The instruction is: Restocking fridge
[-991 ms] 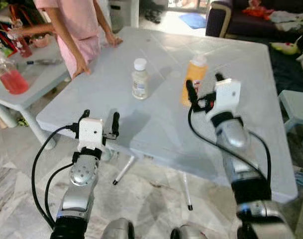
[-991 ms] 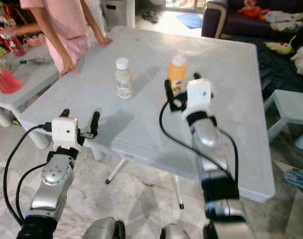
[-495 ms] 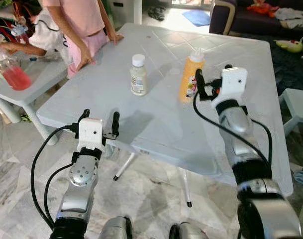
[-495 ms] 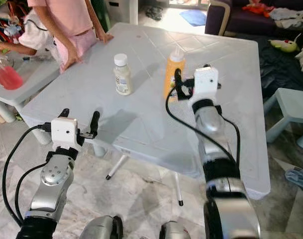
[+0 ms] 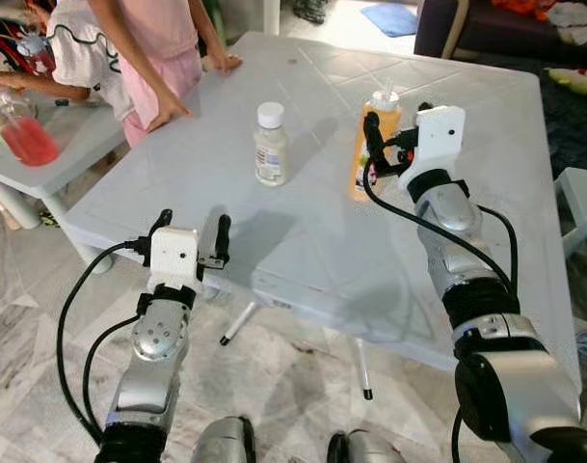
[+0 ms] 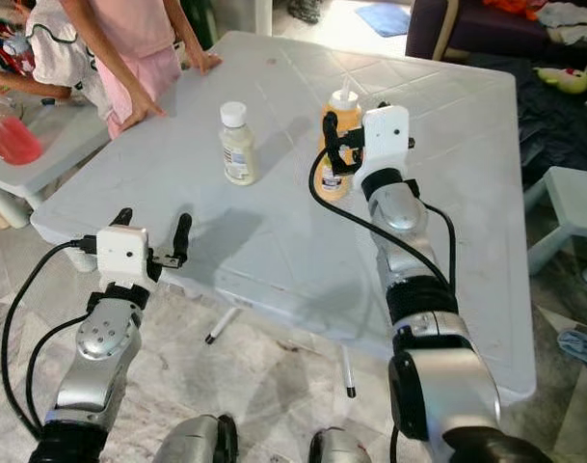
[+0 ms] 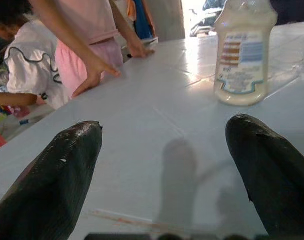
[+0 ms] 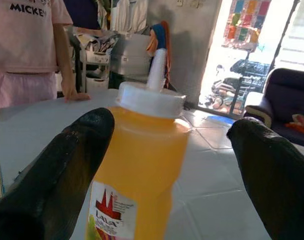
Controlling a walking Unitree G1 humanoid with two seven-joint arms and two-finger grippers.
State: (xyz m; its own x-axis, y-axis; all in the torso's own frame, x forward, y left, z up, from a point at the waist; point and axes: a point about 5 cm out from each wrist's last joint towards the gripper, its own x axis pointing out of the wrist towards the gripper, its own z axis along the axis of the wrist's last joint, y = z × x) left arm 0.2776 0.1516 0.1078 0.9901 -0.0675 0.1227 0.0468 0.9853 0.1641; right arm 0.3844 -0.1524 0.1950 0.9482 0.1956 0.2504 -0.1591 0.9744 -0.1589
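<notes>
Two bottles are standing on the white table (image 5: 303, 241): an orange sauce bottle (image 5: 374, 135) and, left of it, a pale cream bottle (image 5: 269, 145). The right gripper (image 8: 166, 165) is reaching around the orange one, fingers spread wide (not touching). The left gripper (image 5: 189, 231) is hovering, fingers wide apart, at the table's near edge.

The right gripper (image 6: 353, 130) now reaches up over the table (image 5: 303, 241) to the orange bottle (image 8: 142, 165), its open fingers (image 8: 67, 160) flanking the bottle. At the table's far corner, a second person in a white shirt (image 5: 81, 58) now stands beside the one in pink (image 5: 168, 39).
</notes>
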